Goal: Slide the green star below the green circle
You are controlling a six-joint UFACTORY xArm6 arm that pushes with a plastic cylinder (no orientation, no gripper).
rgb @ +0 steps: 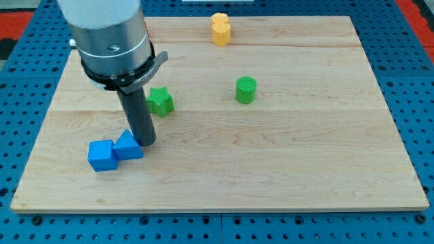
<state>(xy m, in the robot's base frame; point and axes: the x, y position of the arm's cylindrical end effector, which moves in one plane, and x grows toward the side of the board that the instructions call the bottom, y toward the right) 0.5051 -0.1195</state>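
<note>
We see our rod coming down from the arm's grey cylinder (112, 41) at the far left of the wooden board (291, 169), and my tip (148, 144) rests on the board at the near left, touching or just beside the right edge of a blue triangle-like block (127, 146). A blue cube (102, 155) sits right against that block on its left, slightly nearer to us. We carry no pincer at all — only the straight dark rod, so nothing is spread, pressed together or pinching. The green star (161, 101) lies just beyond and a little to the right of my tip, near the rod's shaft but apart from it; the tip does not touch it. The green circle (246, 90) stands upright as a short cylinder well to the right of the star, at about the same depth on the board, perhaps a touch farther back. So the star is to the circle's left, not on its near side. Two yellow blocks (220, 29) — their exact shape is hard to make out, though they look many-sided — sit at the far edge, one right behind the other, beyond the circle and slightly to its left, well apart from everything else. The board lies on a blue perforated table (420, 102).
</note>
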